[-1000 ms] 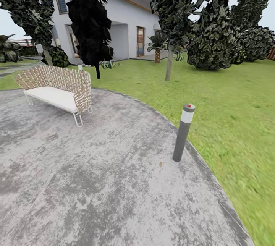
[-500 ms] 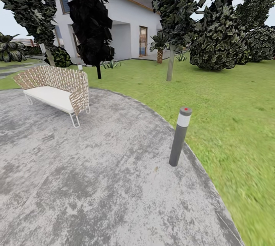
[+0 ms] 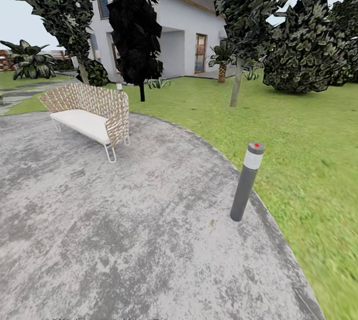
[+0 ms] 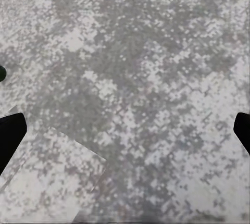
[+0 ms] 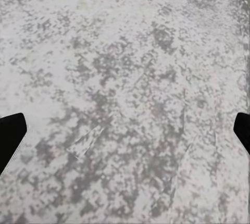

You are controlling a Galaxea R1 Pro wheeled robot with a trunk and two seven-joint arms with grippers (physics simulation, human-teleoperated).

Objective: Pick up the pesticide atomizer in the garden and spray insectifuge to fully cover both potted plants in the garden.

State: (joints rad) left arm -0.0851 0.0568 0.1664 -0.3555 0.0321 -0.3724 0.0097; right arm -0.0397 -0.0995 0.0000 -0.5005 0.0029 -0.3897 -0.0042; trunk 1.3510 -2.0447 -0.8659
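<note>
Ground: a round grey paved patch [image 3: 124, 240], mottled light and dark, was bordered by lawn [image 3: 308, 141] along its curved edge. A woven bench [image 3: 92, 114] with a white seat stood on the paving toward the far side. A grey post [image 3: 246, 183] with a red-dotted top stood upright at the paving's edge, just beside the grass. A small dark speck [image 3: 212, 222] lay near its base.
</note>
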